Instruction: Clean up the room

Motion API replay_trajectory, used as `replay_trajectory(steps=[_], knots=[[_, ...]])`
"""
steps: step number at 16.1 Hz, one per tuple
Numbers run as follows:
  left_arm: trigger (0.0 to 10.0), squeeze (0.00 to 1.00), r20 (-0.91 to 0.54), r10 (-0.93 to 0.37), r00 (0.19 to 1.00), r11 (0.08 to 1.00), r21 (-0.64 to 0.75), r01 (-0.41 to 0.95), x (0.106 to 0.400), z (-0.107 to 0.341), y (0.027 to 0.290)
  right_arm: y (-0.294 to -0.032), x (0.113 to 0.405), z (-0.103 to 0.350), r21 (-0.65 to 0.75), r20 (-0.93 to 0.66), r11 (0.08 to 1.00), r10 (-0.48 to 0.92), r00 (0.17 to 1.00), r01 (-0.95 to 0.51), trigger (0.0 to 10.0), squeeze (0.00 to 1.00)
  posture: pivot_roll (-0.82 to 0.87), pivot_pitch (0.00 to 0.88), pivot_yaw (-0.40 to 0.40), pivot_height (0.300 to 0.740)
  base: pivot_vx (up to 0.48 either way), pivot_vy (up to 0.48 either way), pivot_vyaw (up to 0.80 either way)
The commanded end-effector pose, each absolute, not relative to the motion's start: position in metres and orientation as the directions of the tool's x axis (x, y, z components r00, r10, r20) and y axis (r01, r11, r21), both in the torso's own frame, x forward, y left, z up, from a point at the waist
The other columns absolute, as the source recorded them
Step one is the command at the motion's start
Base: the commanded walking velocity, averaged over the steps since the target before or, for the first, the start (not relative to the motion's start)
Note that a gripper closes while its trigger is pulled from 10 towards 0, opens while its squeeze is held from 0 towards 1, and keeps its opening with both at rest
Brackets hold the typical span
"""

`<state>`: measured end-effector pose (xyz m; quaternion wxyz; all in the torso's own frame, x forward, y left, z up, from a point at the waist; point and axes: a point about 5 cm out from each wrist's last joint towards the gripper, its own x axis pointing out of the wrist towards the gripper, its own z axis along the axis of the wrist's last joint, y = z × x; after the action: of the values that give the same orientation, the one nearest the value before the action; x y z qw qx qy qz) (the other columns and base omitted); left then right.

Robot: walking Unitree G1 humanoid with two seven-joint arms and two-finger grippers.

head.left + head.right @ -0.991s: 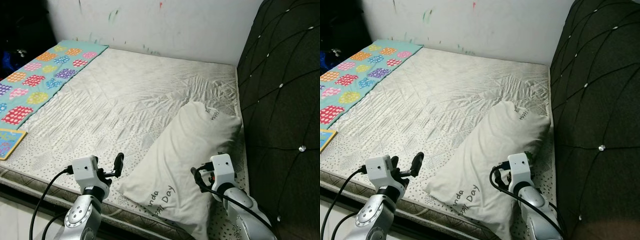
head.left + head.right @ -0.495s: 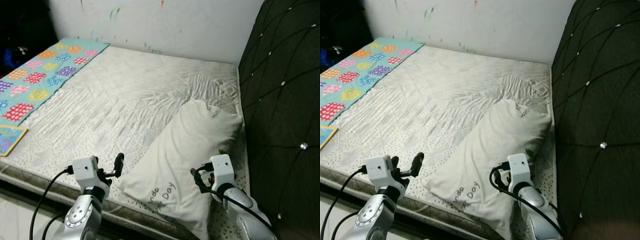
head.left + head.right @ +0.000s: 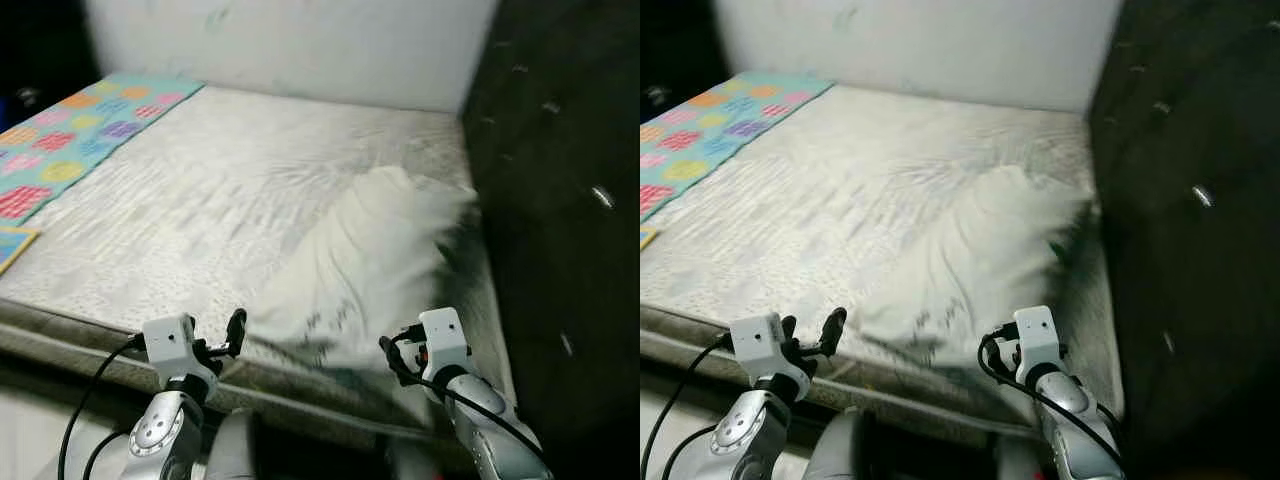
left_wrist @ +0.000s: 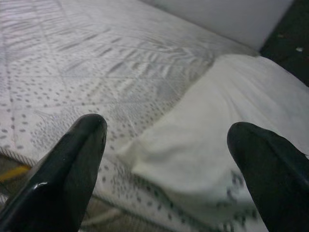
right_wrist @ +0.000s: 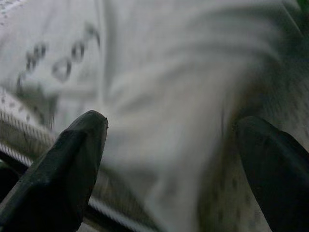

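A white pillow (image 3: 370, 250) with dark lettering lies slanted on the right side of a bare quilted mattress (image 3: 200, 190), its far end near the dark headboard (image 3: 560, 200). The picture is blurred. My left gripper (image 3: 225, 335) hangs open at the mattress's front edge, just left of the pillow's near corner. In the left wrist view the left gripper (image 4: 166, 128) has the pillow corner (image 4: 193, 145) ahead of it, untouched. My right gripper (image 3: 400, 345) is open in front of the pillow's near right end. The pillow cloth (image 5: 159, 96) lies close ahead of the right gripper (image 5: 171, 121).
A turquoise mat (image 3: 70, 150) with coloured patches covers the mattress's far left side. A flat colourful book (image 3: 10, 245) lies at the left edge. A white wall (image 3: 300, 40) closes the far side. The tufted headboard stands along the right. Pale floor lies below the bed's front edge (image 3: 300, 385).
The whole picture has shifted and blurred, so the camera has moved; the bed's front edge now sits higher in view. Pillow and both open grippers have shifted relative to each other.
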<state>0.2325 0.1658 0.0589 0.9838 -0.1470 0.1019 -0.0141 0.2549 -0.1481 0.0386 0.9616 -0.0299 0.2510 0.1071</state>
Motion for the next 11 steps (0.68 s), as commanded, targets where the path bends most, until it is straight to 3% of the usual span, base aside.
replay_trajectory(steps=[1, 11], knots=[[10.0, 0.0, -0.201, -0.056, 0.978, 0.956, -0.293, -0.005, 0.2336, 0.0594, 0.1652, -0.1483, 0.256, 0.0402, -0.008, -0.487, 0.974, 0.193, 0.852, -0.225, 10.0, 0.0, -0.07, 0.0, -0.002, 0.585, 0.0, 0.0, 0.0], [10.0, 0.0, -0.203, -0.055, 0.978, 0.954, -0.3, -0.008, 0.2331, 0.0588, 0.1655, -0.1478, 0.256, 0.0425, -0.004, -0.471, 0.974, 0.198, 0.86, -0.227, 10.0, 0.0, -0.07, 0.0, -0.002, 0.585, 0.0, 0.0, 0.0]])
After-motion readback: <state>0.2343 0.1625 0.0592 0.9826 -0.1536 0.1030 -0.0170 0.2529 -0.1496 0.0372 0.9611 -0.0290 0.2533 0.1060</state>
